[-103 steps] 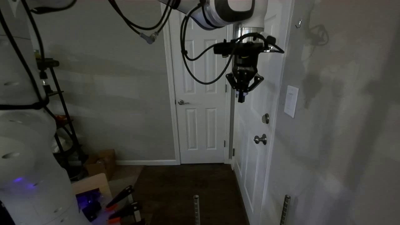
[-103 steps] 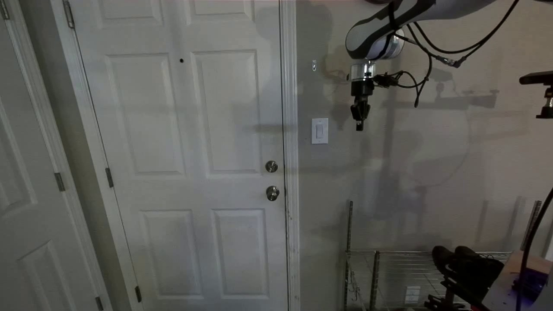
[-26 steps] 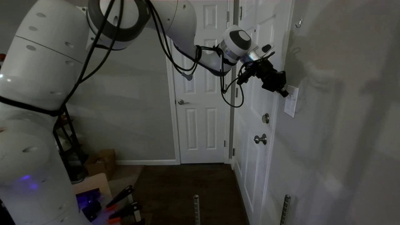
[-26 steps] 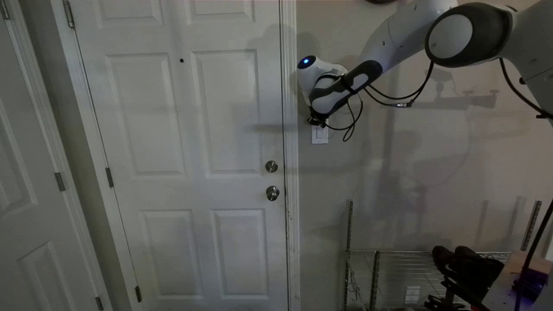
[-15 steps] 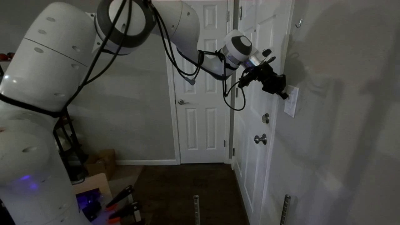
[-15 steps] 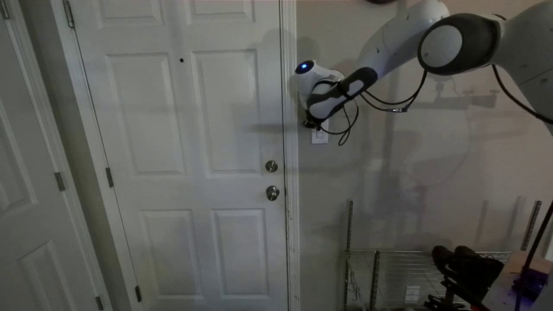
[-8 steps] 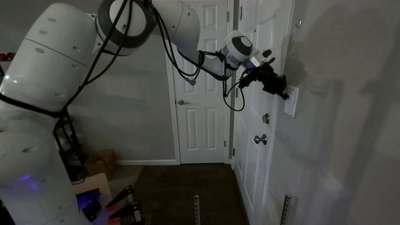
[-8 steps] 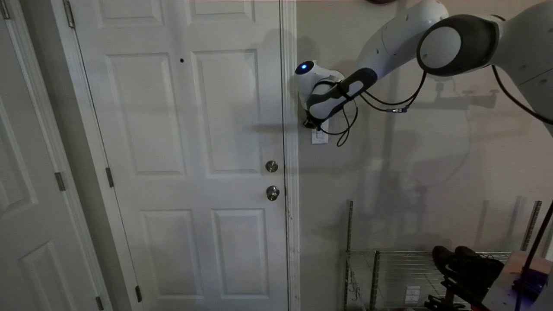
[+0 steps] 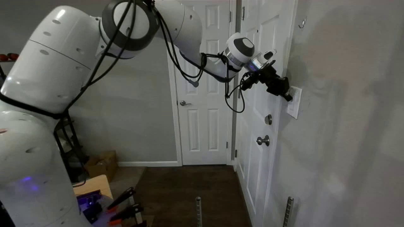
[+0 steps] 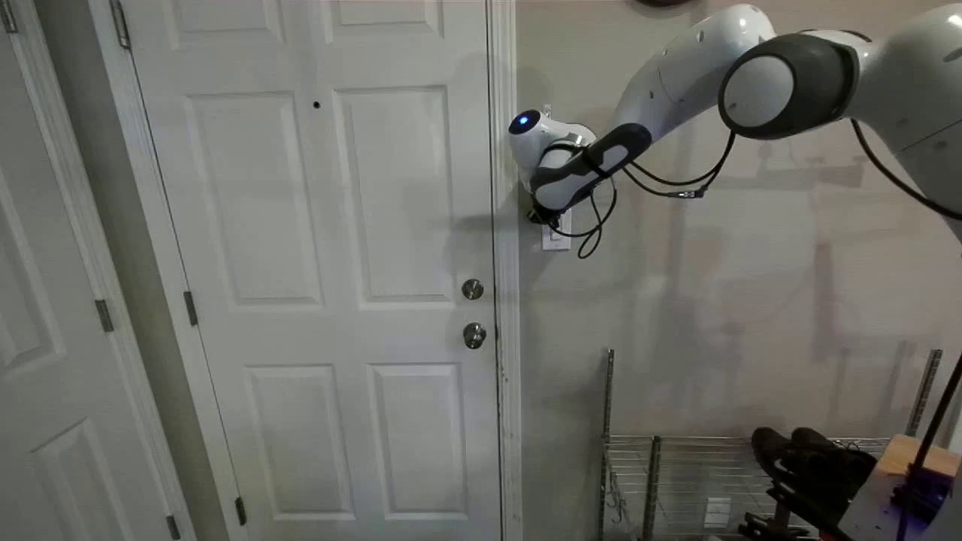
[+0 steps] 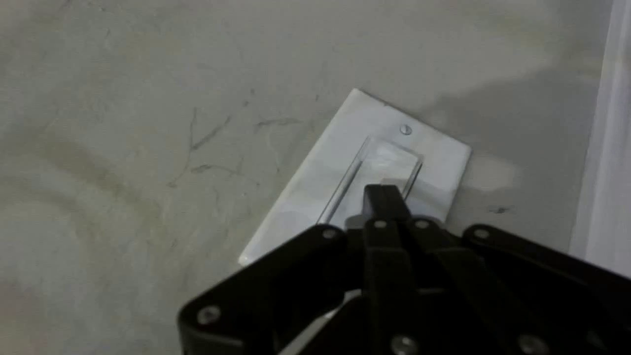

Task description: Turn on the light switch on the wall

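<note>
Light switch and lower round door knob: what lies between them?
From the light switch to the door knob come a strip of wall, the white door trim, then a margin of the panelled door, as seen in an exterior view.

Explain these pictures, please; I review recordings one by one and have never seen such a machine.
The jointed white machine is a robot arm; both exterior views watch it from outside. The wrist view looks from the arm itself, past its black gripper, at the light switch on the wall. The gripper is shut, holding nothing I can see, its tip right at the switch; whether it is pressing is unclear. Beside the switch is a white door.
</note>
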You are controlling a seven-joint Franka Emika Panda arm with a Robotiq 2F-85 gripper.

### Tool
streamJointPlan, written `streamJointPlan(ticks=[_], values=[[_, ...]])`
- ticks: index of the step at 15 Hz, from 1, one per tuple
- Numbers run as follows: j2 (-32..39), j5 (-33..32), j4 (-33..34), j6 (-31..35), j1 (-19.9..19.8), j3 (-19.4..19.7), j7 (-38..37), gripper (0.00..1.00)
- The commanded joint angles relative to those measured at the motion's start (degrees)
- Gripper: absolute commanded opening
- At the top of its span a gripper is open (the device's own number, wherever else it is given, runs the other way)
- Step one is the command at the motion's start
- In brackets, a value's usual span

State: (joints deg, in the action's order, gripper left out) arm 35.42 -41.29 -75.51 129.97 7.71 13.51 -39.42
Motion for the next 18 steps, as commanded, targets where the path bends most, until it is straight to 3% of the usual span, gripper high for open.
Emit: streamJointPlan(ticks=[1, 9, 18], values=[[0.51, 0.93, 1.51, -1.57, -0.32, -0.65, -0.15, 0.02], [0.22, 4.01, 3.35, -2.38, -0.5, -3.31, 0.7, 0.02], [1.34, 14.07, 5.74, -6.01, -0.47, -1.28, -3.23, 0.0]])
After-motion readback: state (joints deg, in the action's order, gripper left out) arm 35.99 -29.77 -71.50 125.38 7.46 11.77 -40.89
